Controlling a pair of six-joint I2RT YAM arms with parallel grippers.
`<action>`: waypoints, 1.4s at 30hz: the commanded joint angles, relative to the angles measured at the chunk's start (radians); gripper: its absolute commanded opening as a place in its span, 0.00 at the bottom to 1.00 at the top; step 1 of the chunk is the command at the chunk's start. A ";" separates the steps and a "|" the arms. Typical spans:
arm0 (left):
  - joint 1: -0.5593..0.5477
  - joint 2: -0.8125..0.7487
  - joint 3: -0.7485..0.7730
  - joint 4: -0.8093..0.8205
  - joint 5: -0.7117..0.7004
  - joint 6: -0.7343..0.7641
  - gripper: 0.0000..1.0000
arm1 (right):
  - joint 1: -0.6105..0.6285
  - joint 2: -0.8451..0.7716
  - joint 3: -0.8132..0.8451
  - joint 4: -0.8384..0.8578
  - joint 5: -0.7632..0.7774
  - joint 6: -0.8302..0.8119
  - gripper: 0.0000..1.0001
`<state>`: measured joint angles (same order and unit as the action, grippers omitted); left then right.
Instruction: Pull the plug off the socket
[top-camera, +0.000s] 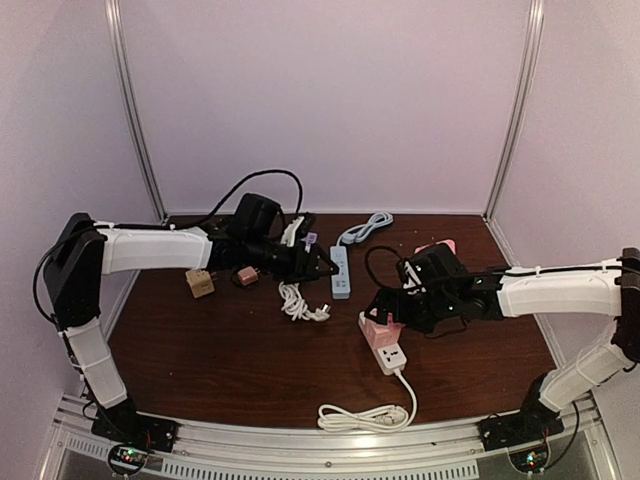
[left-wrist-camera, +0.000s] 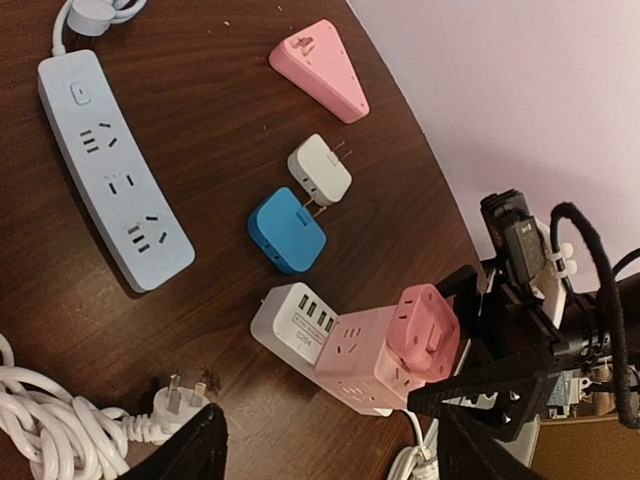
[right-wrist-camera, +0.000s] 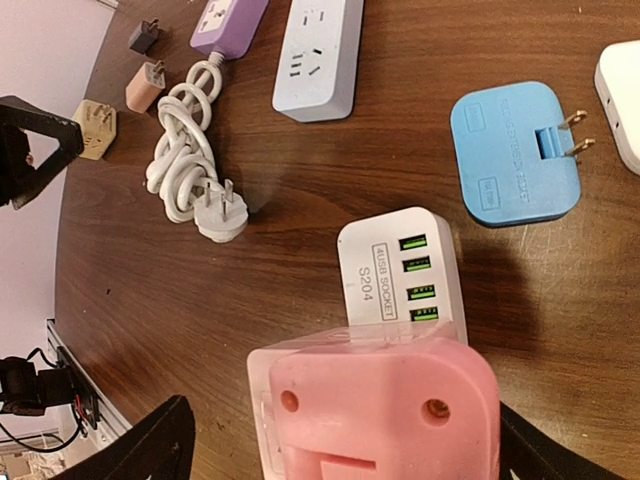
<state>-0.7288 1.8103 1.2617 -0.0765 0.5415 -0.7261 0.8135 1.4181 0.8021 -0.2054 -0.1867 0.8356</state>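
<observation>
The worktop (top-camera: 200, 350) is dark wood, enclosed by pale lilac walls with metal corner posts. The socket (left-wrist-camera: 275, 325), a white block with a row of four USB ports at one end, lies flat right of centre, toward the near edge. Its cord (top-camera: 365, 415) runs to a loose coil by the front rail. The plug (left-wrist-camera: 428, 330) is pink and sits seated in the top face of the socket, right next to the USB ports. The right tool (right-wrist-camera: 355, 448) is positioned over the plug with its fingers (right-wrist-camera: 150, 445) spread wide, one on each side of the pink body. A clear gap shows on one side; contact on the other side cannot be determined. Nothing is pinched. The left tool (left-wrist-camera: 325, 455) hangs over the rear centre of the worktop, well apart from the socket, with fingers spread and nothing between them. A blue-grey strip (top-camera: 341, 272) lies just beside its tips, and a coiled white cable (top-camera: 300, 300) with a three-pin end lies on the near side of it. A blue adapter (left-wrist-camera: 287, 230) rests near the USB end of the socket, a white adapter (left-wrist-camera: 320, 170) lies just beside it, and a pink wedge (left-wrist-camera: 320, 70) lies beyond.
</observation>
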 joint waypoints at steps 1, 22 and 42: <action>-0.031 -0.021 -0.013 0.071 0.000 -0.023 0.71 | 0.001 -0.077 -0.014 0.001 0.009 -0.030 0.97; -0.179 0.134 0.058 0.090 -0.005 -0.054 0.43 | -0.148 -0.180 -0.195 0.136 -0.226 0.029 0.68; -0.224 0.259 0.208 -0.093 -0.044 -0.012 0.33 | -0.155 -0.225 -0.164 0.134 -0.233 0.009 0.52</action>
<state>-0.9466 2.0499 1.4345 -0.1387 0.5144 -0.7666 0.6621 1.2194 0.6121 -0.0925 -0.4091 0.8600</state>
